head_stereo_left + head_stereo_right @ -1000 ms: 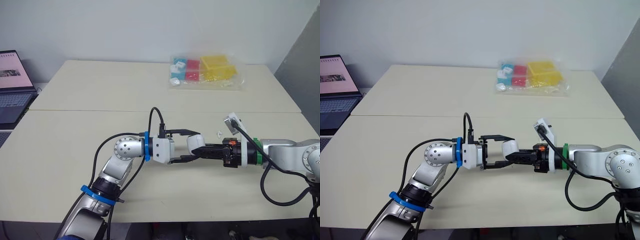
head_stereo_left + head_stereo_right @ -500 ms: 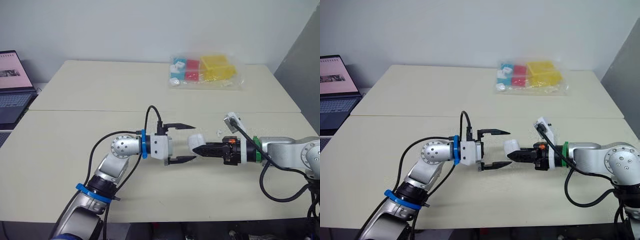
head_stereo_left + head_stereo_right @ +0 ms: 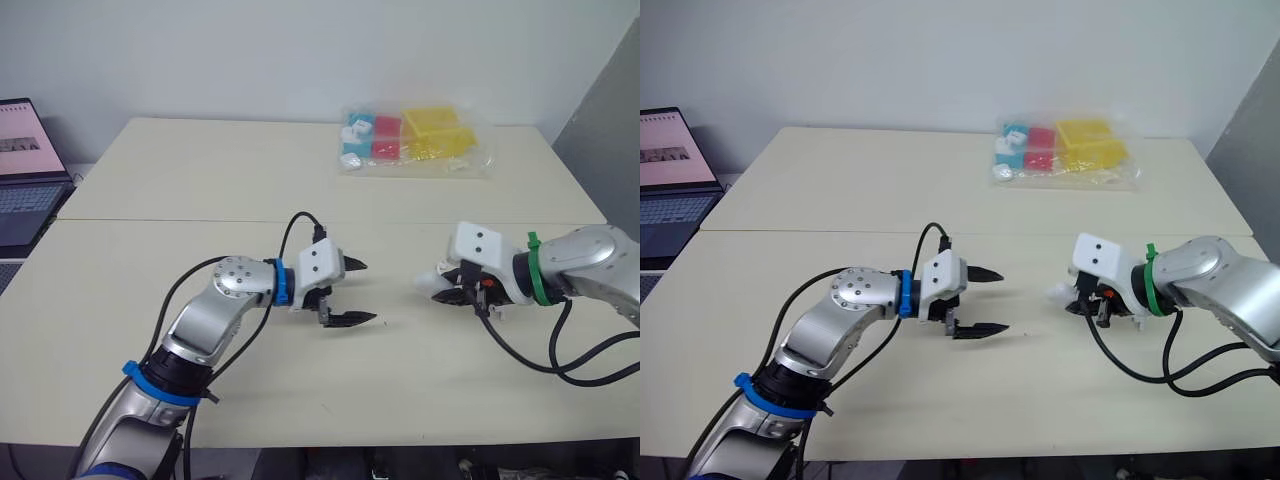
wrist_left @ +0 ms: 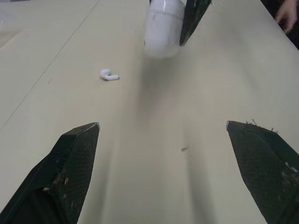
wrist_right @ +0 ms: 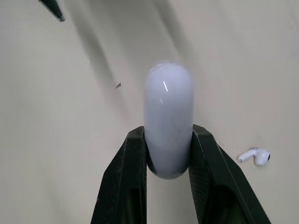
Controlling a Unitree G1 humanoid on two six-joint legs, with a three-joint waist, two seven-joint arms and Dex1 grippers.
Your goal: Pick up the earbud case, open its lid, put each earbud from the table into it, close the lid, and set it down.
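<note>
Earbud case (image 5: 168, 135), glossy, light and likely slippery, rides clamped at one end in my right jaws, near a loose earbud (image 5: 254, 156); my left jaws, spread wide, should pinch its free end.

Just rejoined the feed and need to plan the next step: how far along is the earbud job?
Done: the earbud case is picked up, clamped in the right gripper. In hand: opening the lid; it looks shut, and the left gripper is open and empty. Left: one earbud lies on the table, so loading, closing and setting down remain.
</note>
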